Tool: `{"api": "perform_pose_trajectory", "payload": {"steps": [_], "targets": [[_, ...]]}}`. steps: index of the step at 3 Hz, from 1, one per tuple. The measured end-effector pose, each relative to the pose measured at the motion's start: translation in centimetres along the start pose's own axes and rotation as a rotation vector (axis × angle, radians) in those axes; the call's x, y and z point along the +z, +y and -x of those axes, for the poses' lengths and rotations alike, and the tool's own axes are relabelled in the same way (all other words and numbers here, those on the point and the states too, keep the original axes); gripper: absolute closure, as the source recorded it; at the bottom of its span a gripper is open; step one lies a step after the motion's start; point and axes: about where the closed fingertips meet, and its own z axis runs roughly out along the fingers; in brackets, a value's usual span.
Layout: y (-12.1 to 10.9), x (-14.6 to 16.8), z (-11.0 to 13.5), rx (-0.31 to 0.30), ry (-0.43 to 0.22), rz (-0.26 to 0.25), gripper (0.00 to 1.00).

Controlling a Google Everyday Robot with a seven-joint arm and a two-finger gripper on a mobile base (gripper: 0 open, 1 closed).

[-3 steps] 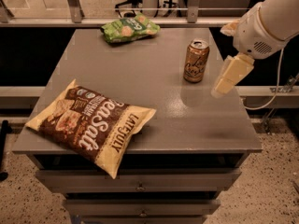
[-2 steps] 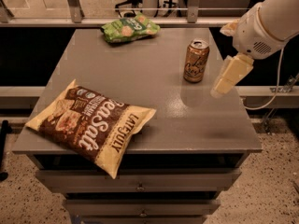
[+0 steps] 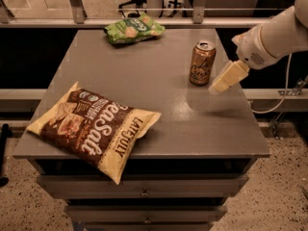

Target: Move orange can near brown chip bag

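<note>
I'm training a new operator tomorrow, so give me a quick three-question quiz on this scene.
1. Which lies at the far edge of the table: the brown bag or the green bag?
2. True or false: the can lies on its side.
3. Where is the gripper?
A) above the brown bag
B) just right of the can in the view, apart from it
C) resting on the green bag

Key: 1 the green bag; 2 false, it stands upright; 3 B.
</note>
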Motion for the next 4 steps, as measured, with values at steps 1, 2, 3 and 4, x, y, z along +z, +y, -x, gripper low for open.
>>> {"api": "perform_pose_trajectory", "payload": {"steps": [1, 2, 3, 4], "targets": [[-2.2, 1.4, -1.2, 0.090, -0.051, -0.029, 0.00], [-3.5, 2.4, -0.8, 0.163, -0.148, -0.030, 0.00], [-3.7, 2.9, 0.7, 0.209, -0.245, -0.009, 0.00], [-2.9, 3.4, 2.7, 0.233, -0.331, 0.026, 0.00]]}}
